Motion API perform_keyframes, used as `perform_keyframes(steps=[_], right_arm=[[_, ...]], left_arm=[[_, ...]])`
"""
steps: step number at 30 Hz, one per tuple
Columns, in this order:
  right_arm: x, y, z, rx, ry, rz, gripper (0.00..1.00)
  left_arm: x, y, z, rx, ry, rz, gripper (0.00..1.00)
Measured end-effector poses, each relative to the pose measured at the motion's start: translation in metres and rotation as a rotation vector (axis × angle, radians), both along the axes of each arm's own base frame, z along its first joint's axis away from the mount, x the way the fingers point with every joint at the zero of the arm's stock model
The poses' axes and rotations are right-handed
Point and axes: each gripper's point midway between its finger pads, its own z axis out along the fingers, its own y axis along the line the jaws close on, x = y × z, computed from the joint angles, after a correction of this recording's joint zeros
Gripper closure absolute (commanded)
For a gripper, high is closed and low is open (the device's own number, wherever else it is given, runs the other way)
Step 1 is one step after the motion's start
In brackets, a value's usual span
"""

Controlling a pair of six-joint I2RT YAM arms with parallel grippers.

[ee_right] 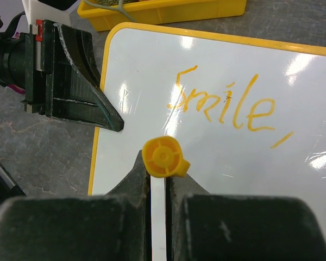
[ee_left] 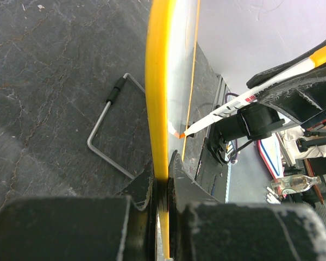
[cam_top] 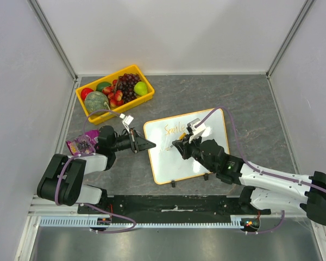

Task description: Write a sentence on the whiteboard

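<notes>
The whiteboard, white with an orange-yellow rim, stands tilted mid-table. On it the sentence reads only "Smile," in orange. My left gripper is shut on the board's left rim, one jaw on each side of it. My right gripper is shut on a white marker with a yellow end, over the board below the word. In the left wrist view the marker slants down, and its orange tip meets the board's surface.
A yellow fruit crate stands at the back left. A purple packet lies by the left arm. A bent metal wire stand props up the board from behind. White walls enclose the table.
</notes>
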Motion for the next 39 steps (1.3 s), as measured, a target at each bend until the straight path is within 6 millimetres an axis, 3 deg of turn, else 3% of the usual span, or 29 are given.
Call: perform_keyframes(steps=[12,32,39], right_arm=[[-0.003,-0.004,-0.002,-0.016,0.001,0.006,1.0],[-0.008,0.009,-0.007,0.013,0.031,0.053,1.0],[-0.01,0.003,0.016,0.076,0.001,0.042,1.0]], left_arm=[[0.0,0.0,0.0,0.0,0.0,0.0,0.98],[0.0,0.0,0.0,0.0,0.0,0.0,0.98],[0.0,0.0,0.0,0.0,-0.001,0.0,0.98]])
